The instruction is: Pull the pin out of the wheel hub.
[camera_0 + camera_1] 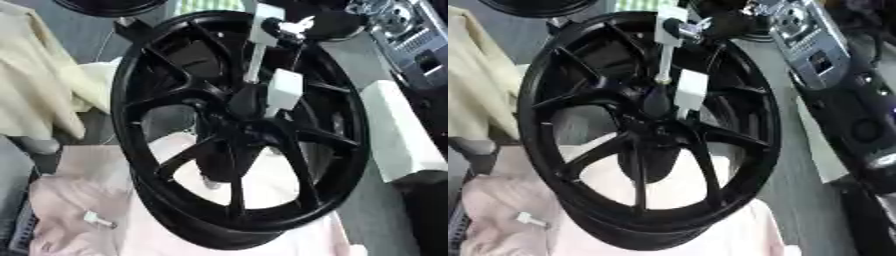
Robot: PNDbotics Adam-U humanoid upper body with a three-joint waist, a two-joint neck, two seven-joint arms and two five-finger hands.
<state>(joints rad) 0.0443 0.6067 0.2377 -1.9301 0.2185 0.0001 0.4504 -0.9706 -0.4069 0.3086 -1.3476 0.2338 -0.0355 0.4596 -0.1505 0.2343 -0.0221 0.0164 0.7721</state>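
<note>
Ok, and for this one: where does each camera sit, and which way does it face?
Left eye view: in the robot's head, looking down at the black wheel hub standing on the pink cloth; the right hand can be made out at the top centre.
Right eye view: same head, set slightly rightward, same downward look; a dark shape, probably the right arm, runs along the right edge.
Shared: hub, cloth, small white piece.

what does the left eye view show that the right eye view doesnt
The left eye view shows more of the long white block lying right of the wheel. Only the right eye view shows a black arm running down its right side, with the grey device nearer the middle. Both share the black wheel hub, the white-and-silver part at its centre, the pink cloth and a small white pin on it.
</note>
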